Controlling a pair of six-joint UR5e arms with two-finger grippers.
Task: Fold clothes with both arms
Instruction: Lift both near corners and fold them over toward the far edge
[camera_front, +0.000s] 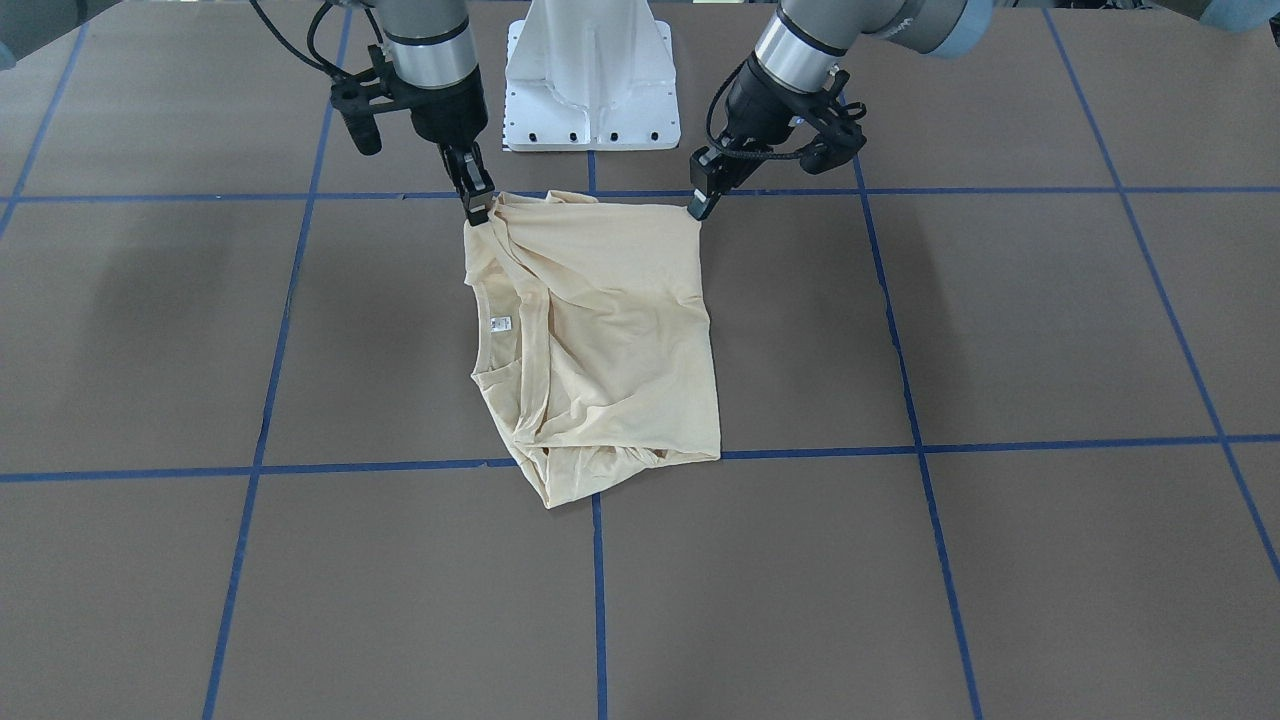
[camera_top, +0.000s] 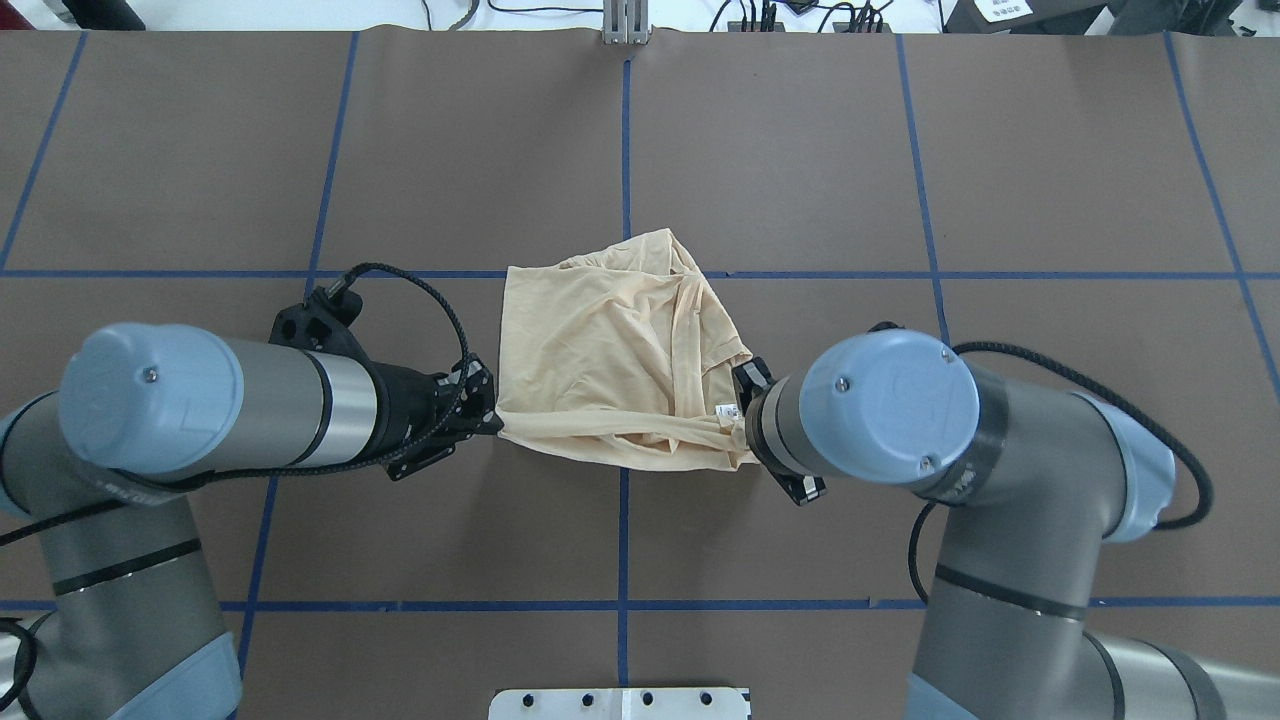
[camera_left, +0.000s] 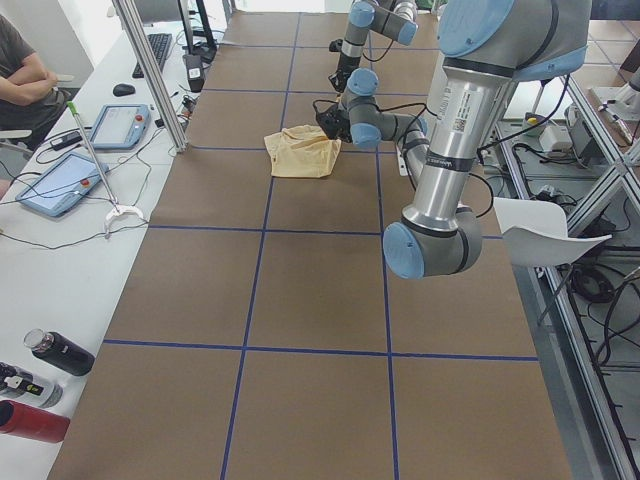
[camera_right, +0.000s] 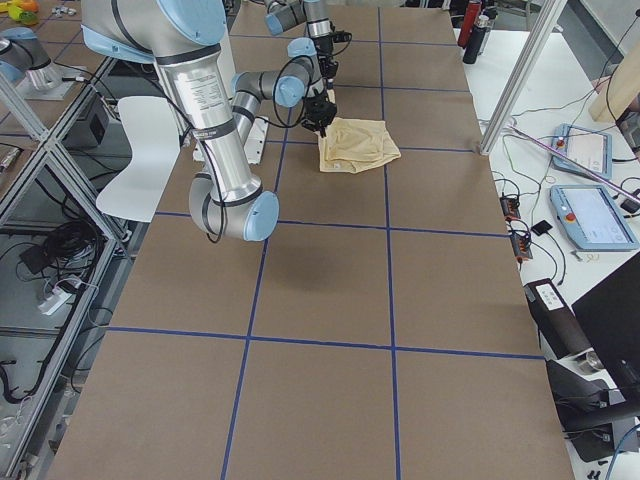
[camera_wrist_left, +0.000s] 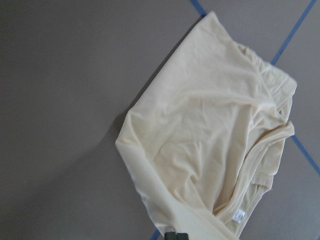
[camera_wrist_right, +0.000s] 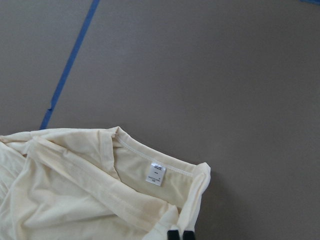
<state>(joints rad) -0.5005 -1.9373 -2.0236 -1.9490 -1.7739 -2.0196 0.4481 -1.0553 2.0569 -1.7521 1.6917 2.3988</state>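
Observation:
The pale cream clothes (camera_front: 610, 330) are one shirt lying folded into a rough rectangle on the brown table, its white neck label (camera_front: 500, 323) showing at the collar. My left gripper (camera_front: 700, 205) is shut on the shirt's corner nearest the robot on that side. My right gripper (camera_front: 478, 210) is shut on the other near corner, by the collar. From overhead the near edge of the shirt (camera_top: 610, 340) stretches taut between the left gripper (camera_top: 495, 425) and the right gripper (camera_top: 740, 435). The right wrist view shows the label (camera_wrist_right: 156, 174) and collar close up. No print shows.
The white pedestal base (camera_front: 590, 80) stands just behind the shirt. Blue tape lines (camera_front: 598, 560) grid the brown table. A side desk holds teach pendants (camera_left: 60, 183) and bottles (camera_left: 55, 352), with a seated person (camera_left: 20, 70) beyond. A white chair (camera_left: 545, 230) stands beside the table.

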